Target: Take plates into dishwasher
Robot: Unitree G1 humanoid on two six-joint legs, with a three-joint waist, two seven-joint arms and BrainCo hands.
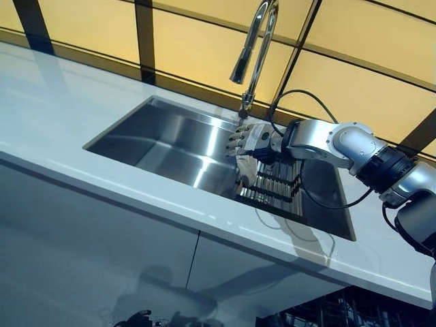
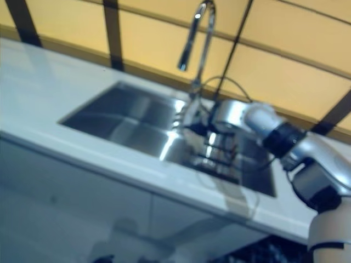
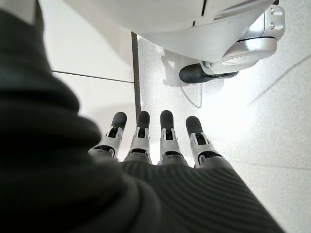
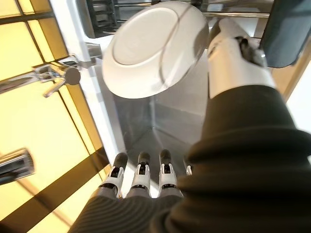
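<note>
A white plate [image 4: 155,48] stands on edge in the dark wire rack [image 1: 272,187] at the right end of the steel sink [image 1: 170,143]. My right hand [image 1: 248,139] reaches over the sink from the right, just below the tap, and is level with the plate. In the right wrist view its fingers [image 4: 141,177] are straight and apart from the plate, and its thumb [image 4: 233,58] lies against the plate's rim. The hand is open. My left hand [image 3: 165,141] hangs low with straight fingers over the pale floor and holds nothing.
A tall chrome tap [image 1: 255,48] arches over the sink's back edge, just above my right hand. The white counter [image 1: 61,102] surrounds the sink. A dark dishwasher rack [image 1: 340,310] shows below the counter's front edge at the lower right.
</note>
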